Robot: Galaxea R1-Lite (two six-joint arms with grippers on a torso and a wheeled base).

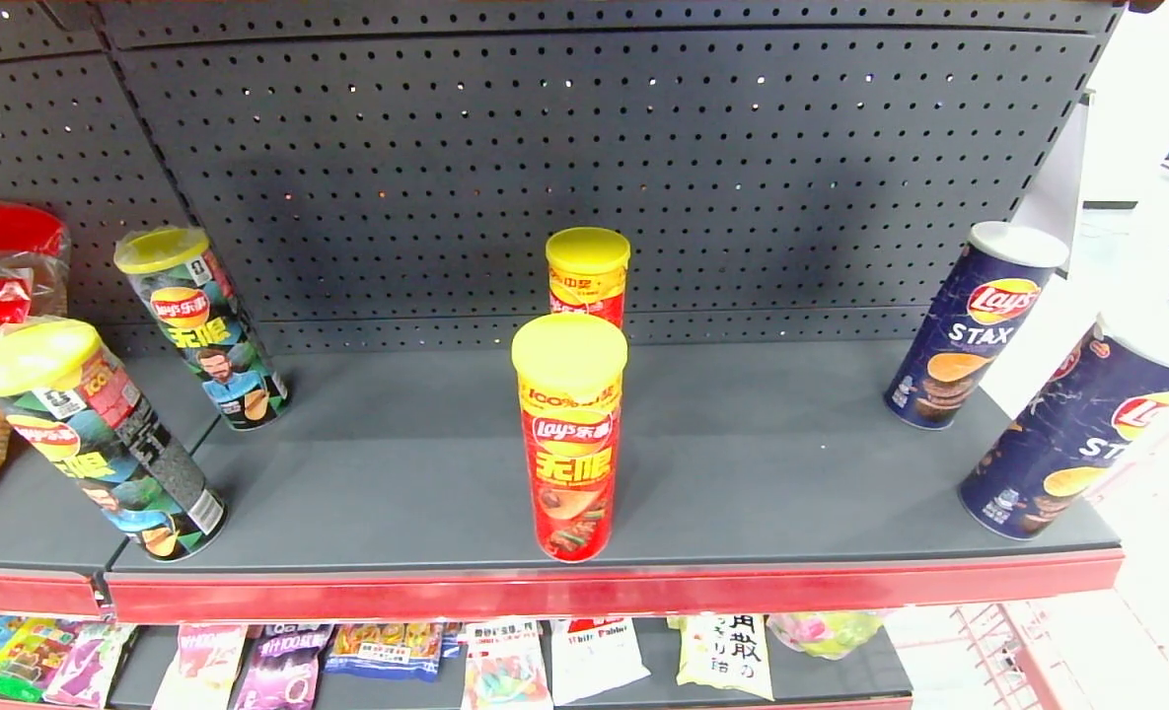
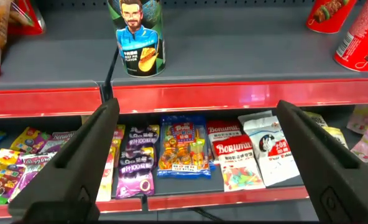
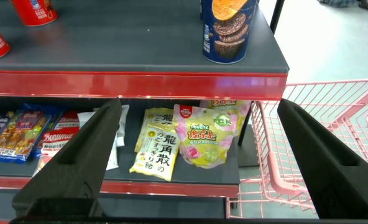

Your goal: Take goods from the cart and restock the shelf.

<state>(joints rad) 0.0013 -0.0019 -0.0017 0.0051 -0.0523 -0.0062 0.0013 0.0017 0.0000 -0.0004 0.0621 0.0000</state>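
Claws hang spread and empty before the lower snack shelf [image 2: 234, 198]: left claw [image 2: 197, 106], and right claw [image 3: 199, 104] near the pink cart [image 3: 333, 83], where I judge the goods wait. Red chip cans [image 1: 569, 434] stand front-to-back on the upper shelf [image 1: 742, 473], leaving gaps for restocking.

the shelf [image 1: 742, 463] deck is plain grey with a glossy red front edge. its back panel [image 1: 545, 148] is dark grey, dotted with small holes. at mid-shelf, the front red can [image 1: 569, 444] and rear red can [image 1: 588, 276] have yellow lids. by the left edge, 2 teal-and-black picture cans [image 1: 101, 444] also have yellow lids. by the right edge, 2 navy cans [image 1: 969, 325] with orange-and-red emblems have white lids. below lie a purple bag [image 2: 137, 168], a blue bag [image 2: 183, 146] and a yellow bag [image 3: 159, 146]. the cart [image 3: 333, 124] is pink wire. the left gripper [image 2: 197, 106] and right gripper [image 3: 198, 102] are matte black.
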